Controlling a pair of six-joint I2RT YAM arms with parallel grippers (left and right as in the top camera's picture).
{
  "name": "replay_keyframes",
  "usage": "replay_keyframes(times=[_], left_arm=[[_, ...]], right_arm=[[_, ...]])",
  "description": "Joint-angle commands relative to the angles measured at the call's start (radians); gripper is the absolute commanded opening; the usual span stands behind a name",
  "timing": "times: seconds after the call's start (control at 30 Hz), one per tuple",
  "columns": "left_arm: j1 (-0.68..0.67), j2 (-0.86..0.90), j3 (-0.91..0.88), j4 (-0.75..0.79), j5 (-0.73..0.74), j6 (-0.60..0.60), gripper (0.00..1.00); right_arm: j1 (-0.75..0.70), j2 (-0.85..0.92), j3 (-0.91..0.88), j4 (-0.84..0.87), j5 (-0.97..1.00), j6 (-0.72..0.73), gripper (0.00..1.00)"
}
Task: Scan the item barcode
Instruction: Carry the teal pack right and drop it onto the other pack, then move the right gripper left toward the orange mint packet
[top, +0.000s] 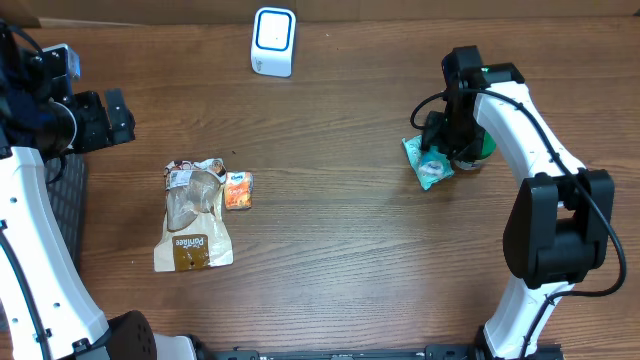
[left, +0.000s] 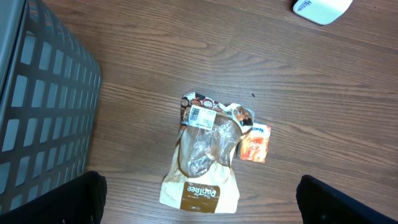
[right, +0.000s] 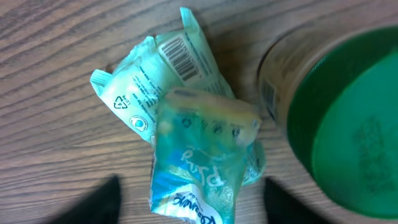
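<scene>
Both claws gape. The right claw (right: 193, 199) hangs low over two teal pouches. Its fingers stand apart on either side of the top pouch (right: 202, 155) with a gap each side, so nothing is gripped. The left claw (left: 202, 199) is spread wide, empty, high above the worktop (top: 350, 250).

Places, taken from the jar (right: 348, 124):
- Top pouch: just left of it, lying across the lower pouch (right: 143, 81).
- Lower pouch: shows a barcode (right: 180, 53) face up; cannot tell if it touches the jar.
- Scanner (top: 273, 40): well left of the jar, farther from the robot.
- Bag (top: 193, 220) with sachet (top: 238, 190) touching its side: farther left again, nearer the robot.
- Basket (left: 43, 112): farthest left.

Risks, as I judge them:
- Closing here may pinch both pouches, since they overlap, or take only the top one, whose code is not showing.
- Soft film may crumple or slip, creasing the code.
- The jar-side finger runs close to the jar and could nudge it.
- It is a long carry from here to the scanner, and a loose hold could drop the pouch.

Containers:
- Jar: green lid on, contents hidden.
- Basket: only the lattice wall is seen, not the inside.
- Bag: clear window, something pale inside, not identifiable.
- Pouches: look sealed.
</scene>
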Motion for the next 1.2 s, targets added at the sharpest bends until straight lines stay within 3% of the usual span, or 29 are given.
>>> replay_keyframes(times=[0.0, 0.17, 0.33, 0.53, 0.77, 0.93, 1.17], left_arm=[[0.008, 0.003, 0.012, 0.002, 0.003, 0.023, 1.0], [0.008, 0.003, 0.012, 0.002, 0.003, 0.023, 1.0], [0.008, 0.003, 0.012, 0.002, 0.003, 0.023, 1.0], [0.008, 0.003, 0.012, 0.002, 0.003, 0.023, 1.0], [0.008, 0.003, 0.012, 0.002, 0.003, 0.023, 1.0], [0.008, 0.003, 0.012, 0.002, 0.003, 0.023, 1.0], [0.008, 0.003, 0.012, 0.002, 0.003, 0.023, 1.0]], right_arm=[[-0.003, -0.014, 0.055, 0.003, -0.098, -0.025, 0.77], [0.043, -0.014, 0.19, -0.016, -0.28, -0.076, 0.78], [0.208, -0.013, 0.171, 0.092, -0.448, -0.044, 0.76], [0.489, -0.003, 0.055, 0.3, -0.413, 0.137, 0.64], [0.632, 0.082, 0.011, 0.467, -0.397, 0.178, 0.62], [0.673, 0.165, 0.011, 0.537, -0.386, 0.184, 0.57], [0.681, 0.24, 0.011, 0.627, -0.429, 0.184, 0.44]])
